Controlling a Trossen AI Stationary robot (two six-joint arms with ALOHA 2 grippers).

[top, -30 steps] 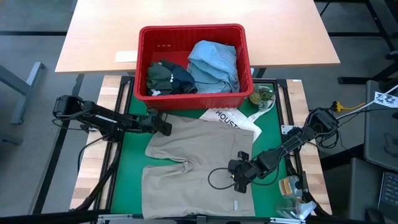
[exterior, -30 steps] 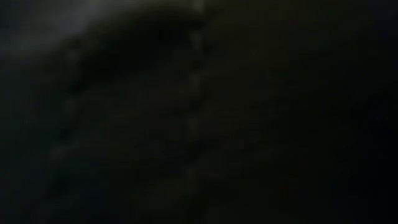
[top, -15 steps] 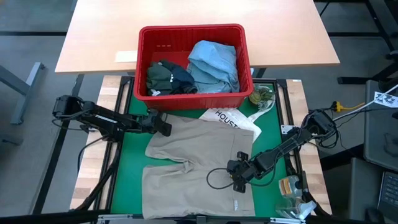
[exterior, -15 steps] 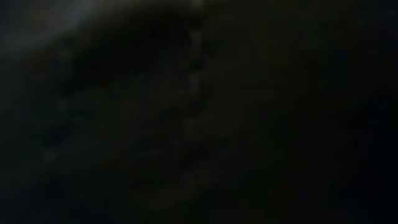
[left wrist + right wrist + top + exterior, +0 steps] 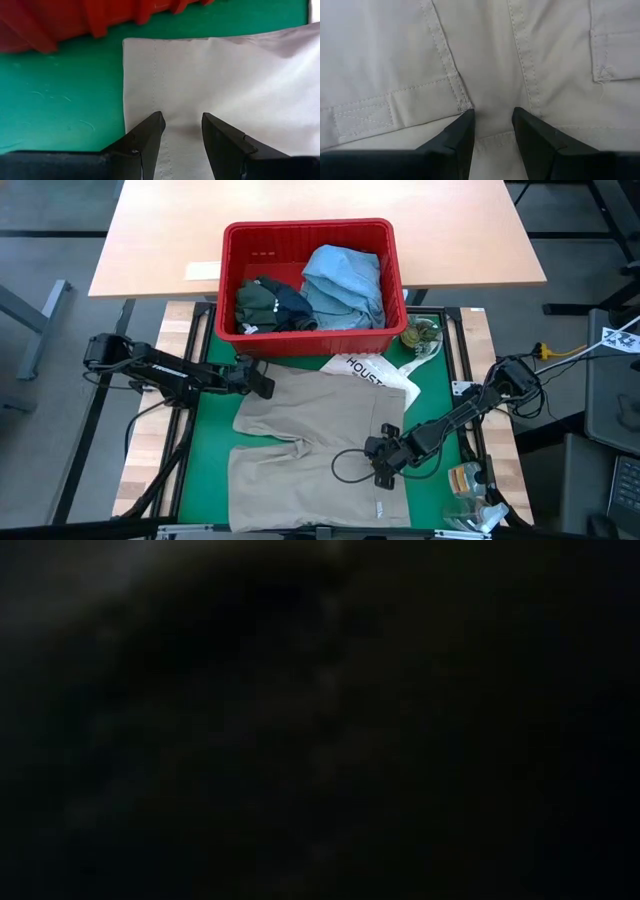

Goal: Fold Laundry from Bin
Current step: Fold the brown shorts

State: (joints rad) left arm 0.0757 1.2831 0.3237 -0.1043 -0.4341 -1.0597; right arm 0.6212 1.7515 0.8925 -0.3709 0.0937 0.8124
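With the beige garment (image 5: 320, 445) spread on the green mat (image 5: 205, 470) before the bin (image 5: 312, 232), our left gripper (image 5: 182, 125) and right gripper (image 5: 492, 122) press parted fingers onto it, and we should pinch both layers evenly before lifting.

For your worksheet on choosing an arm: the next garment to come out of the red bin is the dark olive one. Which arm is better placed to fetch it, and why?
Probably the left. Its end effector sits just below the bin, on the side where the dark olive garment lies. The right end effector is lower on the beige garment, farther away.
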